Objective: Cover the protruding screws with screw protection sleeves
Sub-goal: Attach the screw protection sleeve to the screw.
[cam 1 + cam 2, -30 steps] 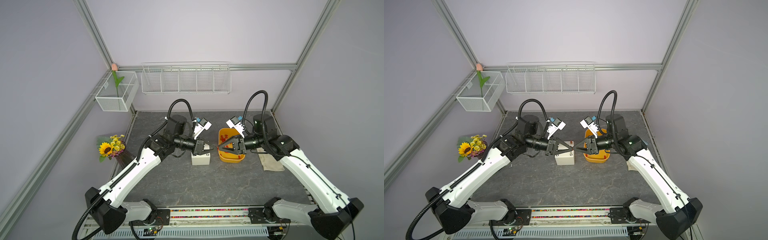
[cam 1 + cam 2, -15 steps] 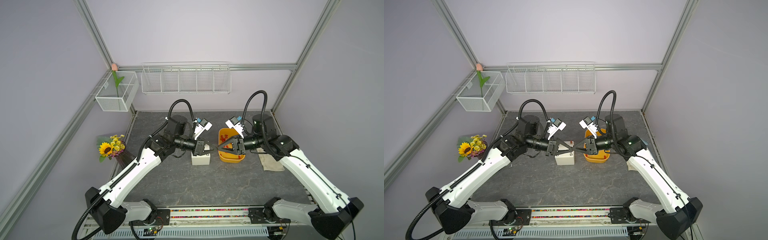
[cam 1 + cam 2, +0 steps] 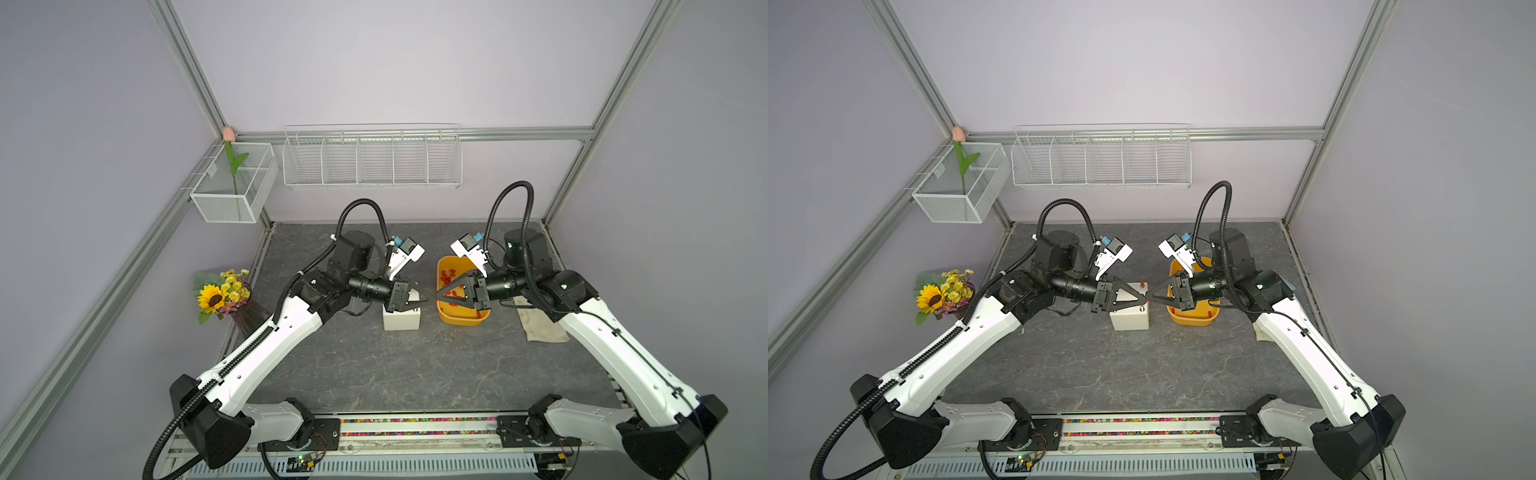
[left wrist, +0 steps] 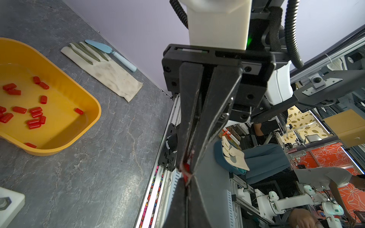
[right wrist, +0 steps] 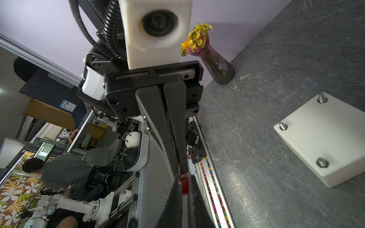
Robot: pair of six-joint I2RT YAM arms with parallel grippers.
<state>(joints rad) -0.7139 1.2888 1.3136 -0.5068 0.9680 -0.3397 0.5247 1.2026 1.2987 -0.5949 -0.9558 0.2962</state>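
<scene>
Your two hands meet tip to tip in the air above the worktop (image 3: 374, 365), over the gap between the white box (image 3: 401, 323) and the yellow tray (image 3: 461, 322). Your left hand (image 3: 1143, 300) reaches in from the box side with its jaws drawn fully together. Your right hand (image 3: 1153, 298) comes from over the tray and is pinched down just as narrow. Between them they hold one red sleeve (image 5: 185, 186). In the right wrist view it sits in the right hand's own tips while the left hand's tips close on its other end. In the left wrist view the same red shows inside both pairs of tips. The sleeve hangs clear of both the box and the tray. The loose sleeves (image 4: 35, 115) lie scattered on the floor of the tray, which stands just beside the box on the right arm's side. On the box top you can see three protruding screws (image 5: 282, 125) in the right wrist view. Each stands upright at a corner, bare metal with a hex nut at its foot. The fourth corner falls outside that view, and in both top views it is too small to judge. A beige glove (image 4: 104, 73) lies flat beyond the tray with a pale blue tool (image 4: 110, 53) beside it. A vase of yellow flowers (image 3: 220, 295) stands at the worktop's left edge.
</scene>
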